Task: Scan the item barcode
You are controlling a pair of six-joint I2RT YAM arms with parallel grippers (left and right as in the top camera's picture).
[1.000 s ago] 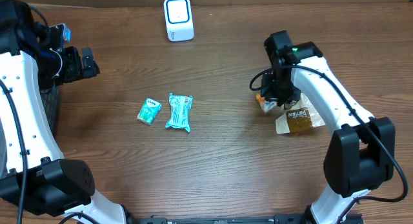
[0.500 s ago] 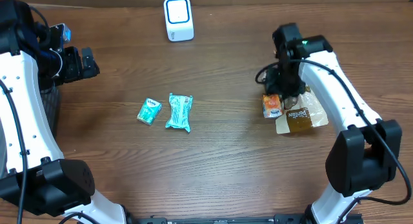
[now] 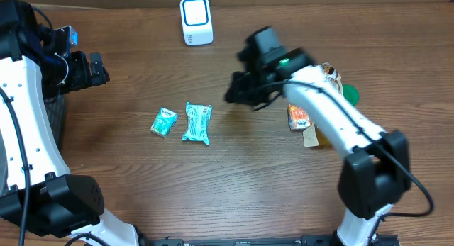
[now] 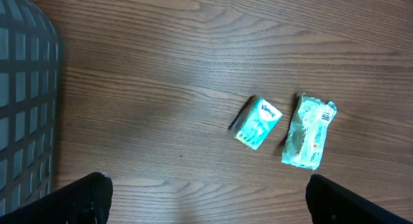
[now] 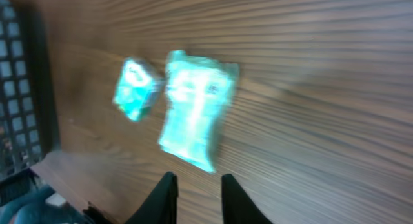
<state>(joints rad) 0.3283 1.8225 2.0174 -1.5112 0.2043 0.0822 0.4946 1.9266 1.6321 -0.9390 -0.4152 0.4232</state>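
Wide bare desk (image 3: 142, 196) lies before the small teal pack (image 3: 164, 123); a wire basket (image 4: 26, 88) blocks the left side.

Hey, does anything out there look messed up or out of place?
Only mildly. The larger teal packet looks crumpled, lying beside the small tissue pack. On the right, an orange packet and a brown one lie close together, partly hidden under the arm. Nothing looks spilled.

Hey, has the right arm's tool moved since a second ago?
Yes. The right tool swung left, from the orange packet toward the long teal packet, which stayed put.
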